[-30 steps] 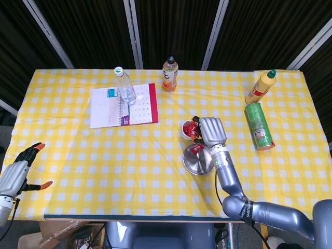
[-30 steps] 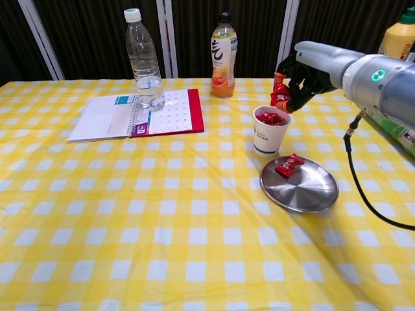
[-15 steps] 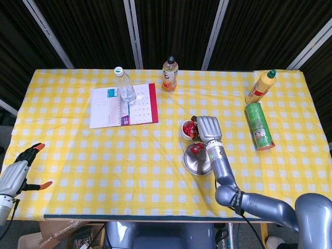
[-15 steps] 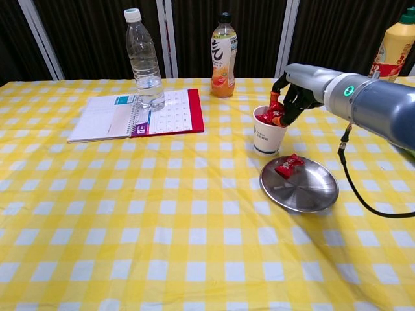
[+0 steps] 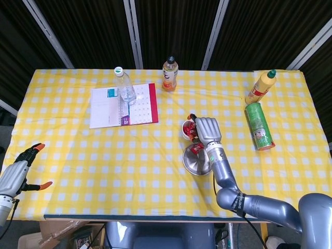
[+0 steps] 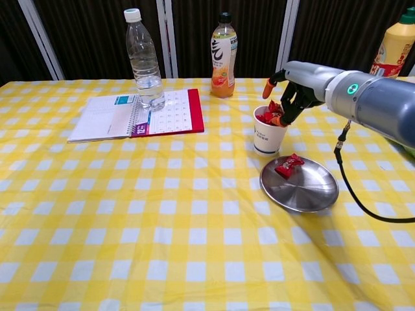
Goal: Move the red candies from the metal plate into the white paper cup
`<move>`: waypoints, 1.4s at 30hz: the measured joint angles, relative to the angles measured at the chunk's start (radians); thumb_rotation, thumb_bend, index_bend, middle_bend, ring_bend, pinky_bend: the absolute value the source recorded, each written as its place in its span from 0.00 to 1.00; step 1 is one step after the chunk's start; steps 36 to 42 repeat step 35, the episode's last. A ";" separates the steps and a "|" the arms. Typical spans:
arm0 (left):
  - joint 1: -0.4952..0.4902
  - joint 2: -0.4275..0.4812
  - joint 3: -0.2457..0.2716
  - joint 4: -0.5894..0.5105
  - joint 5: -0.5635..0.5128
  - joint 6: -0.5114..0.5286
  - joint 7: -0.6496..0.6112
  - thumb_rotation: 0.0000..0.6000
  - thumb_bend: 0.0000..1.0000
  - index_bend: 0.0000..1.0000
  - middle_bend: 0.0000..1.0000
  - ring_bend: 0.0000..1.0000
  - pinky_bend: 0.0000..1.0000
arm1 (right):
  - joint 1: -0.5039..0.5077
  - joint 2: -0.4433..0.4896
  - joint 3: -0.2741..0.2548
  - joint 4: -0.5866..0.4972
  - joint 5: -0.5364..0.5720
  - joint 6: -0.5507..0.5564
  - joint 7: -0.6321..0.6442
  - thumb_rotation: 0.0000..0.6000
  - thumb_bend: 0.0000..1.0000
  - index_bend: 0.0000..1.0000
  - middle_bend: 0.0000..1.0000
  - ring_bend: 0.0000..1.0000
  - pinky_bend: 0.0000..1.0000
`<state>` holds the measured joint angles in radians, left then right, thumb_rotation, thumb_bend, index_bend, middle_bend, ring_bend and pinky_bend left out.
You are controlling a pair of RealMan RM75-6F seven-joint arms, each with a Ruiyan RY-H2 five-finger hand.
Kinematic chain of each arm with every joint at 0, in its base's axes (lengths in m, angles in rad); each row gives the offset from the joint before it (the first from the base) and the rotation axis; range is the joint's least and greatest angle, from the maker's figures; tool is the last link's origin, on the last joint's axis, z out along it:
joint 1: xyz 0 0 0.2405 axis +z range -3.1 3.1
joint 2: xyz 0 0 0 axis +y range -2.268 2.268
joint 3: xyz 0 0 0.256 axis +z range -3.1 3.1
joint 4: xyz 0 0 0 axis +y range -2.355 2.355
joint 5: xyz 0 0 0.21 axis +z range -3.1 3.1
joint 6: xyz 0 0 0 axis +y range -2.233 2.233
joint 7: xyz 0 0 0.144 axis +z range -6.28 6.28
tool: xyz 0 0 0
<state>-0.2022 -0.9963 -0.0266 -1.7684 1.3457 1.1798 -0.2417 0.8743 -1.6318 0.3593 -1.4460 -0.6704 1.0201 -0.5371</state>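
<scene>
While right hand (image 6: 288,97) opens over white paper cup (image 6: 269,133): candy dropping in.
Next: fetch last red candy (image 6: 289,166) off metal plate (image 6: 308,194); left hand (image 5: 15,174) idle, fingers spread.

Right hand (image 6: 290,91) hovers over the white paper cup (image 6: 269,137), fingers (image 6: 283,111) spread above its candies; one red candy (image 6: 289,166) sits on the metal plate (image 6: 308,193).

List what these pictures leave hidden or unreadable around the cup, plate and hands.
- Head view: right hand covers part of the white paper cup.
- Both views: how many candies the cup holds; they overlap.
- Chest view: left hand out of frame.
- Head view: left hand cut by the left edge.
- Cup's print: too small.
</scene>
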 measured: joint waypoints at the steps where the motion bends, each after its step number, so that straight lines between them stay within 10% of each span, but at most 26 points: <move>1: 0.000 0.000 0.000 0.000 0.000 0.001 0.001 1.00 0.04 0.00 0.00 0.00 0.00 | -0.001 0.004 0.000 -0.010 -0.003 0.005 0.001 1.00 0.39 0.29 0.75 0.90 1.00; 18: 0.010 -0.006 -0.003 0.008 0.022 0.035 -0.004 1.00 0.04 0.00 0.00 0.00 0.00 | -0.077 0.113 -0.034 -0.259 -0.137 0.173 0.017 1.00 0.39 0.29 0.73 0.84 0.97; 24: 0.024 -0.018 -0.001 0.025 0.058 0.085 0.006 1.00 0.04 0.00 0.00 0.00 0.00 | -0.225 0.231 -0.150 -0.371 -0.406 0.338 0.091 1.00 0.37 0.27 0.47 0.46 0.76; 29: 0.036 -0.033 0.000 0.048 0.084 0.128 0.036 1.00 0.04 0.00 0.00 0.00 0.00 | -0.370 0.321 -0.301 -0.372 -0.662 0.473 0.165 1.00 0.27 0.07 0.12 0.06 0.35; 35: 0.052 -0.051 0.002 0.077 0.106 0.179 0.130 1.00 0.04 0.00 0.00 0.00 0.00 | -0.527 0.392 -0.453 -0.302 -0.802 0.588 0.145 1.00 0.23 0.00 0.00 0.00 0.28; 42: 0.052 -0.051 0.002 0.077 0.106 0.179 0.130 1.00 0.04 0.00 0.00 0.00 0.00 | -0.527 0.392 -0.453 -0.302 -0.802 0.588 0.145 1.00 0.23 0.00 0.00 0.00 0.28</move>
